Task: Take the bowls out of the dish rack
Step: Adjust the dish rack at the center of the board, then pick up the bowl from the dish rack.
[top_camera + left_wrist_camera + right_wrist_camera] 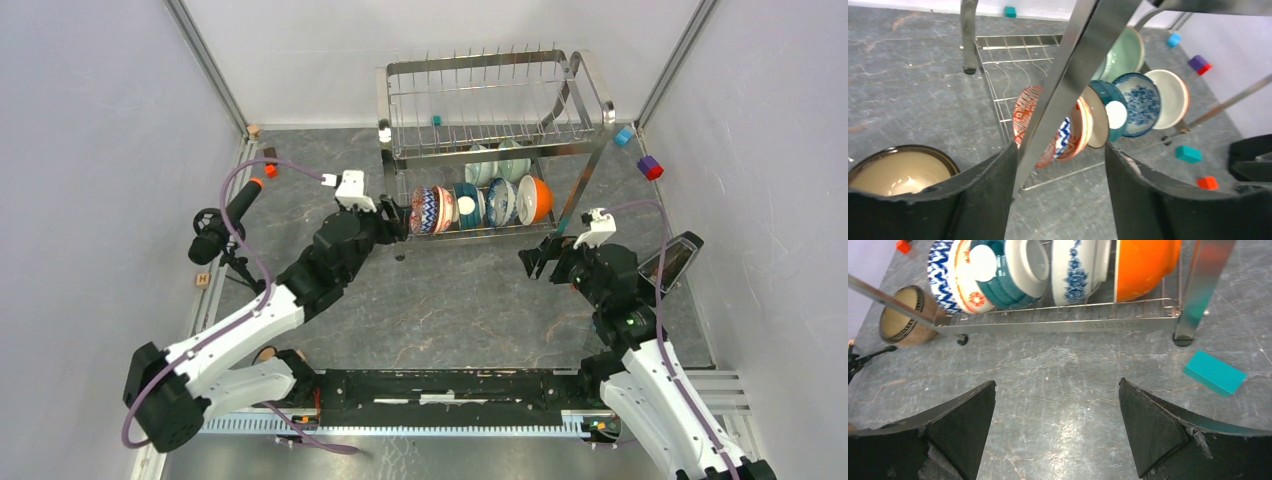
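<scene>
The steel dish rack (495, 105) stands at the back centre. Its lower tier holds several bowls on edge: a red-orange patterned bowl (428, 210), a teal one (465, 205), a blue-and-white one (500, 200), an orange one (536, 198) and two pale green ones (482, 165) behind. My left gripper (395, 215) is open at the rack's left end, with a slanted steel strut (1073, 75) passing between its fingers. A dark brown bowl with cream inside (898, 170) sits on the table beside it. My right gripper (535, 262) is open and empty, in front of the rack's right end.
Toy blocks lie about: teal (1214, 372) by the rack's right foot, blue (624, 136) and purple-red (650, 167) at the back right, orange (270, 170) at the left. A black tripod device (215, 235) stands at the left, a dark tablet (672, 262) at the right.
</scene>
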Motion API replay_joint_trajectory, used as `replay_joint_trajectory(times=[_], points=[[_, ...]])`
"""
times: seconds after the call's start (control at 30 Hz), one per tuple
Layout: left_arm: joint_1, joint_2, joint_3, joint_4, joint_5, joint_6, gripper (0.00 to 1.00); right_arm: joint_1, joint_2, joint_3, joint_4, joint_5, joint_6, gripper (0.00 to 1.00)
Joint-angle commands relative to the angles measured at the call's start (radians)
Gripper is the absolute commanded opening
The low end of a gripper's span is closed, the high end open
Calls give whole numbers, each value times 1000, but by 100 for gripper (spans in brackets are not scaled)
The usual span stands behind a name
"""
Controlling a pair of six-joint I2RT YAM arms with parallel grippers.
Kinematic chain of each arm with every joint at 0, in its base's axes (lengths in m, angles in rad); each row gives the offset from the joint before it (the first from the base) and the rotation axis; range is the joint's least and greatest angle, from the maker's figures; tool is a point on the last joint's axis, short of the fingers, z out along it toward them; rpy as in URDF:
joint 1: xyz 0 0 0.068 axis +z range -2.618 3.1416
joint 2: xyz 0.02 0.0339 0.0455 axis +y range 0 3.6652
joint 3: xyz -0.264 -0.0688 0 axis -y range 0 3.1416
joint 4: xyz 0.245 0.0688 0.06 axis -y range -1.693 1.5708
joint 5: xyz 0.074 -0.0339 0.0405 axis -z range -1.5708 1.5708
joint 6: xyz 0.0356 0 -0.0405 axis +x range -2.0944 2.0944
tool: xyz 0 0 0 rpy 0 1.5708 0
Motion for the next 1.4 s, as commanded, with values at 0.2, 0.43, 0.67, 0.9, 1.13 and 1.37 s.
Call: replay_joint_trajectory(times=[0.2, 0.43, 0.67, 0.9, 1.13, 1.37], points=[[-8, -250, -39, -294, 91, -183, 85, 5, 30, 74, 42, -186, -58, 98], [-179, -288, -82, -375, 44, -267, 93, 6, -39, -7, 43, -140, -43, 98], [-401, -133, -65, -272, -173, -284, 99, 5, -94, -115, 40, -160, -38, 98], [-411, 142, 55, -78, -182, -216, 100, 5, -204, -249, 65, -154, 6, 96], [-404, 411, 273, -20, -182, -99, 100, 6, -246, -258, 81, -156, -18, 95], [-396, 594, 422, 64, -127, -17, 99, 5, -300, -311, 82, -160, 6, 93]])
